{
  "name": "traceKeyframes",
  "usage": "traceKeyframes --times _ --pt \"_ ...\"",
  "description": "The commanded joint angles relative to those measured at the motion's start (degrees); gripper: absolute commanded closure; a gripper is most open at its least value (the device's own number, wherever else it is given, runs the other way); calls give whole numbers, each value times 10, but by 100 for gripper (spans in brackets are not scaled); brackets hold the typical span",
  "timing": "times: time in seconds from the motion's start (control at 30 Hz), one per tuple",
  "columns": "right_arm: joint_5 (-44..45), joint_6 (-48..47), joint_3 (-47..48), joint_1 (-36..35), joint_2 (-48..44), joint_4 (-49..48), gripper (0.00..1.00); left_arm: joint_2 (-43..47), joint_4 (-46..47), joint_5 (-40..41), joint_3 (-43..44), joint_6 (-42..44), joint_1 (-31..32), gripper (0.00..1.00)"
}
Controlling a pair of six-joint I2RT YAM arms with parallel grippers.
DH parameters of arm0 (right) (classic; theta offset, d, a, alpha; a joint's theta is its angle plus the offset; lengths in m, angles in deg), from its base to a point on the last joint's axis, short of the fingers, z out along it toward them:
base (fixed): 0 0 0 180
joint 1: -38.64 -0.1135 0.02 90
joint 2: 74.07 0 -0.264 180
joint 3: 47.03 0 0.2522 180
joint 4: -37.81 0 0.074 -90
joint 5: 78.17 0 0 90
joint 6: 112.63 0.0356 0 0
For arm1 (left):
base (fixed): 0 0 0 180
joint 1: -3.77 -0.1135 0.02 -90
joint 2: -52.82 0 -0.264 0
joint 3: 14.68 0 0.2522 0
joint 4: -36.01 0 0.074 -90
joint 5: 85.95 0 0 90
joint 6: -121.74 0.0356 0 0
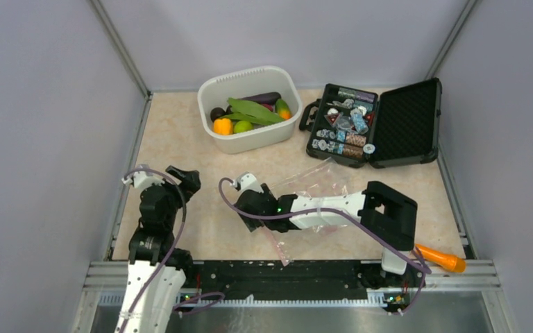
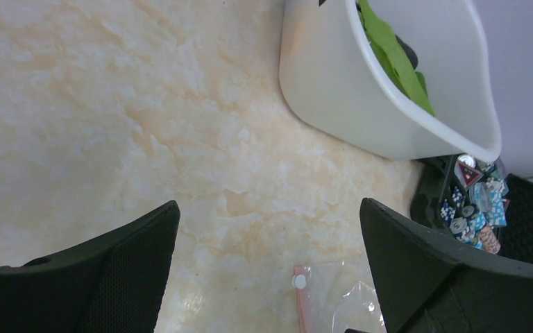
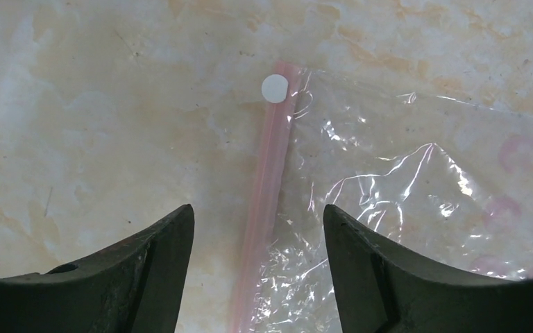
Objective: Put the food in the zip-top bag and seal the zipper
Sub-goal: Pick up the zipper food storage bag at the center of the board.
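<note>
Right pincer (image 3: pixel 257 215) above zipper (image 3: pixel 272 166) (jaws apart)

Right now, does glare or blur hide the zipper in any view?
Right wrist: zipper sharp, only small glints on the bag. Left wrist: just its end shows at the bottom edge, slightly soft. Top external: bag nearly vanishes against the table, zipper hard to make out.
</note>
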Motion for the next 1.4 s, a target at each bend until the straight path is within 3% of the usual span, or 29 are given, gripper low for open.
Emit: traceKeyframes --times 0.0,0.17,0.3,0.57,0.63,0.73,1.03,1.27,1.37 --pt "30 2 30 -17 23 31 32 39 -1 57 -10 -15 0 1" --pt "62 20 51 -29 55 70 33 47 8 59 -20 -14 0 1" --pt "83 30 47 -29 54 75 43 42 3 59 -18 -12 0 1" --pt "97 44 27 -28 44 68 73 38 8 55 -21 -14 0 1" --pt "100 46 24 -28 39 66 88 34 10 54 -21 -15 0 1" --pt "99 47 13 -24 22 53 100 27 14 47 -22 -15 0 1" --pt "82 54 -28 9 -57 30 100 -17 50 -13 -32 -1 0 1" --pt "38 60 -102 65 -169 -46 100 -79 174 -215 -56 27 0 1" --pt "-20 84 -148 112 -214 -103 100 -120 250 -288 -64 30 15 1"
